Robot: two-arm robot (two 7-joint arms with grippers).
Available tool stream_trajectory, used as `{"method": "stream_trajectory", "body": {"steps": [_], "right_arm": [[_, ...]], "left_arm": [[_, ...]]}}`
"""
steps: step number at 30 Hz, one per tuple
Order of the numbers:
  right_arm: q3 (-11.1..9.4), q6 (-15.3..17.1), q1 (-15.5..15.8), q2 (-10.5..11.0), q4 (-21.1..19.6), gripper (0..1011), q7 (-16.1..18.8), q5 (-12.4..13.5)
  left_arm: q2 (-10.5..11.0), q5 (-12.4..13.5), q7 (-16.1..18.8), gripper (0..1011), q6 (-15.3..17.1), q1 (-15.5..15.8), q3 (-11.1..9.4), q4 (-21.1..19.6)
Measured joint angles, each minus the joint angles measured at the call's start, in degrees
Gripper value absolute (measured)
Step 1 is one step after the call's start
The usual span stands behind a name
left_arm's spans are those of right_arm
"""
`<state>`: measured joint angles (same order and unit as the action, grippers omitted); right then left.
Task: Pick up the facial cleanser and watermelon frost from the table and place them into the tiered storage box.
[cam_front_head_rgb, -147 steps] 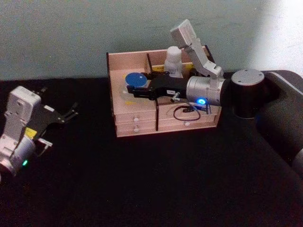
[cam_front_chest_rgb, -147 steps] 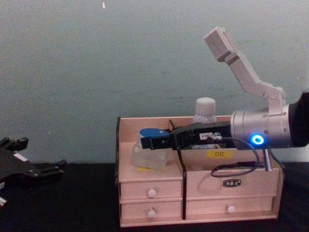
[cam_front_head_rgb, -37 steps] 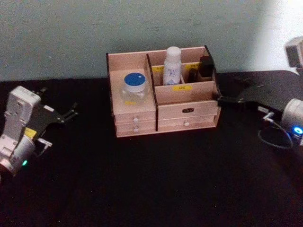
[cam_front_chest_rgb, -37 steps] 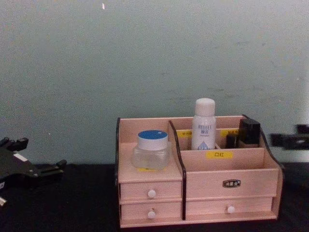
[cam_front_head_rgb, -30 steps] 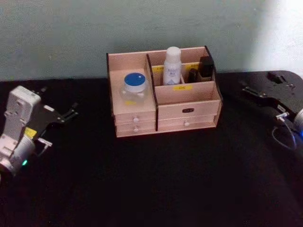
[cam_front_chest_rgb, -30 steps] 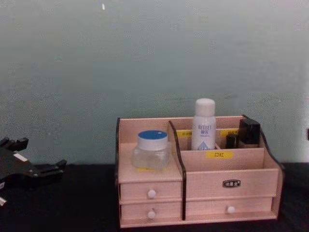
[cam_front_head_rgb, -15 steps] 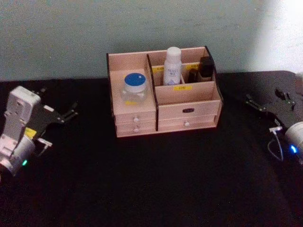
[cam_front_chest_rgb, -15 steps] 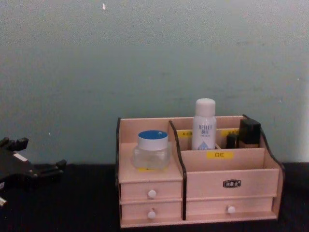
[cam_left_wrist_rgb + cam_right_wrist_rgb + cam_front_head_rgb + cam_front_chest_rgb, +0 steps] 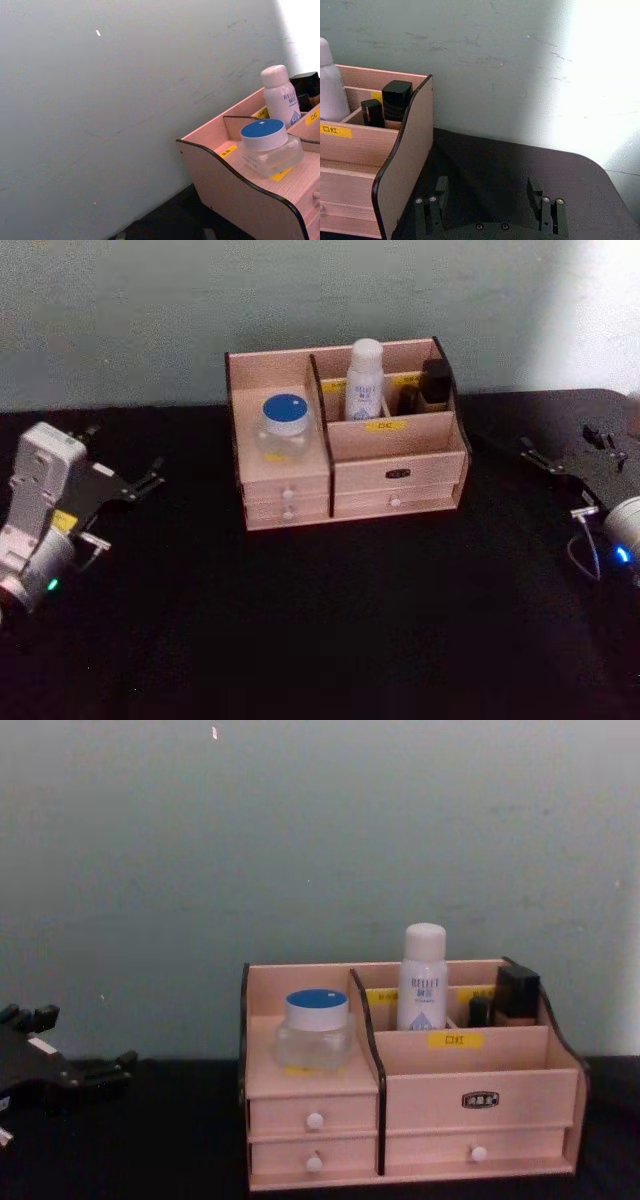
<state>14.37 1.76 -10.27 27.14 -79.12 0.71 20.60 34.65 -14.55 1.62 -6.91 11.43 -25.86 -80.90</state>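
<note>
The right gripper (image 9: 560,462) has left the tiered storage box (image 9: 395,476) and now rests open, far right. The blue-lidded jar (image 9: 283,426) and white bottle (image 9: 364,380) stand inside, so the task looks done; the left gripper (image 9: 135,485) waits open, far left.

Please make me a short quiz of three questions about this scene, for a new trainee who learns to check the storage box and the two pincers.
1. True or false: the blue-lidded jar stands in the left compartment of the tiered storage box.
2. The white bottle is: A) lying on the table, B) upright in a rear compartment of the box, C) held by the right pincer.
3. Fill in: the left pincer and the right pincer are both ____ and hold nothing.

Key: 1. True. 2. B. 3. open; each is out at its own side of the black table, apart from the box.
</note>
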Motion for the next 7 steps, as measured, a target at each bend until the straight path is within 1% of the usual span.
{"method": "stream_trajectory", "body": {"steps": [7], "right_arm": [[0.0, 0.0, 0.0, 0.1, -0.1, 1003, 0.0, 0.0]], "left_arm": [[0.0, 0.0, 0.0, 1001, 0.0, 0.0, 0.0, 0.0]]}}
